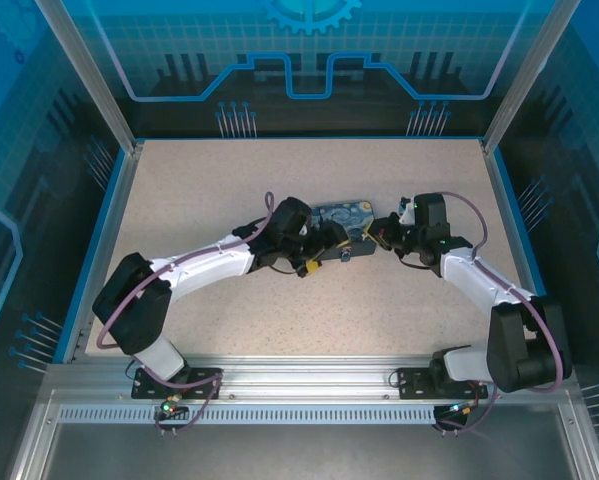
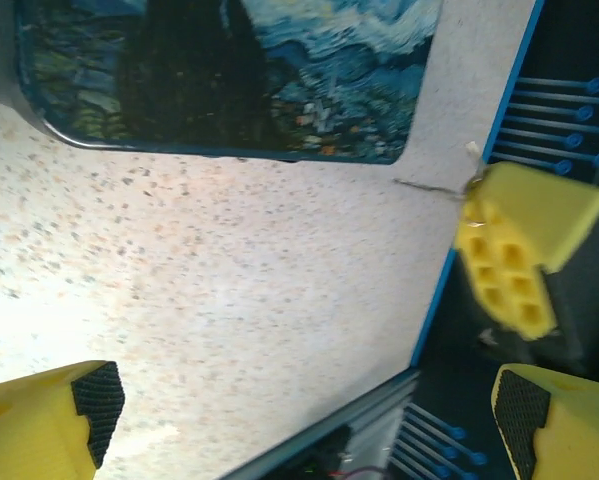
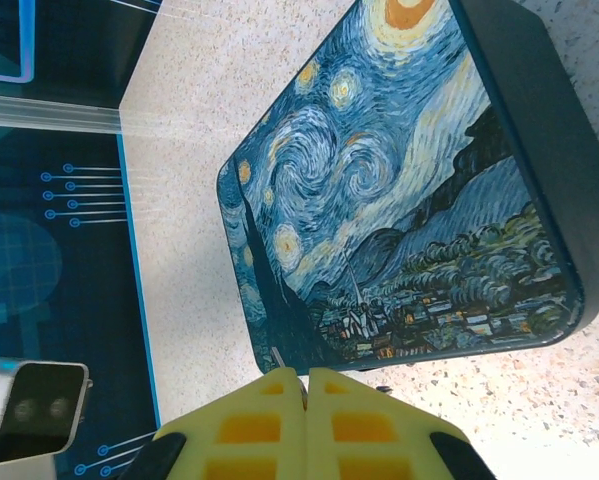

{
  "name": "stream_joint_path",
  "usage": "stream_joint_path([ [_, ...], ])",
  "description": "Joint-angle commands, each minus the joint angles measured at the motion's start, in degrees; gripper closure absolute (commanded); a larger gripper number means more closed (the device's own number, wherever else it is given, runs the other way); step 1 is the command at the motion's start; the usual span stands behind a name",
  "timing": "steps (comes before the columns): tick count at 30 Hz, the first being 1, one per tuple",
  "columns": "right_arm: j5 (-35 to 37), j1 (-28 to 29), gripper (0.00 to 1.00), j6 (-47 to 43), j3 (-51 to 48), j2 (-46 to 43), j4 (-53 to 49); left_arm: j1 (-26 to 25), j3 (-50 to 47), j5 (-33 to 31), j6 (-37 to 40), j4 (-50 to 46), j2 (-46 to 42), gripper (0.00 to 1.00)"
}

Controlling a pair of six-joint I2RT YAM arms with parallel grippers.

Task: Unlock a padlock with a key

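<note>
My right gripper [image 3: 306, 378] is shut on the key [image 3: 278, 356], a thin grey sliver poking out past the yellow fingertips. It hovers just off a corner of the Starry Night box [image 3: 399, 190]. In the left wrist view the same key [image 2: 429, 185] juts from the right gripper's fingers [image 2: 514, 250] above the speckled table. My left gripper [image 2: 309, 405] is open with nothing between its pads, well above the table beside the box [image 2: 229, 80]. From above, the left gripper [image 1: 334, 245] and right gripper [image 1: 377, 235] face each other at the box's near edge. The padlock is on the box's near side.
The box [image 1: 344, 215] lies mid-table between the two grippers. The speckled beige table [image 1: 229, 180] has a blue raised rim [image 1: 114, 215] and blue enclosure walls round it. Bare surface stretches behind the box and toward the near edge.
</note>
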Motion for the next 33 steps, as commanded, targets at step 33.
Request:
stream_joint_path([
  [33, 9.6, 2.0, 1.00, -0.5, 2.5, 2.4, 0.2, -6.7, -8.5, -18.4, 42.4, 33.5, 16.5, 0.29],
])
